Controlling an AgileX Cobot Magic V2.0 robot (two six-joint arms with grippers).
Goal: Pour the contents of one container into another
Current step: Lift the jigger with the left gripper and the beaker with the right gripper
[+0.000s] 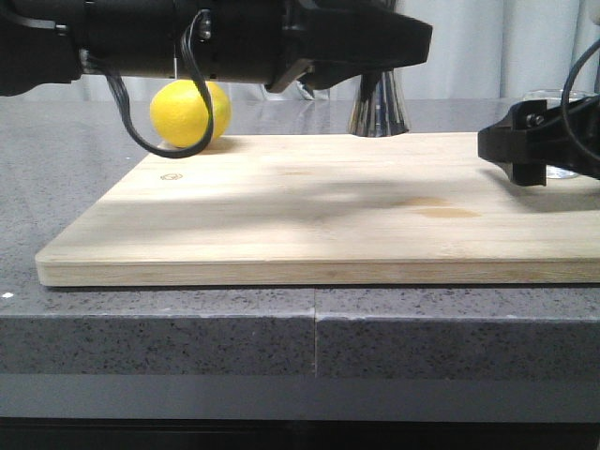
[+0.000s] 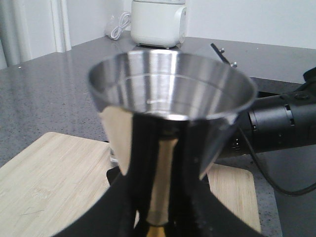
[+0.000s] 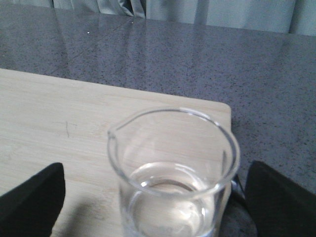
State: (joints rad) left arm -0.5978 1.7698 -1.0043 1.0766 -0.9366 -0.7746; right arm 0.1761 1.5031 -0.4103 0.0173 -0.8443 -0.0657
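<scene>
From the front we could see only the foot of the steel jigger [image 1: 377,114], held in the air above the cutting board [image 1: 319,211]; our left arm hid its upper part. The glass beaker [image 1: 561,131] was mostly hidden behind the right hand [image 1: 511,150] at the board's right end. In the left wrist view the jigger [image 2: 170,106] filled the frame, upright, with the left hand [image 2: 158,217] closed on its narrow waist. In the right wrist view the beaker [image 3: 173,170] stood between the spread fingers [image 3: 32,197], apparently touched by neither, holding clear liquid. A lemon [image 1: 190,113] sat near the board's far left corner on the grey table [image 1: 56,178].
</scene>
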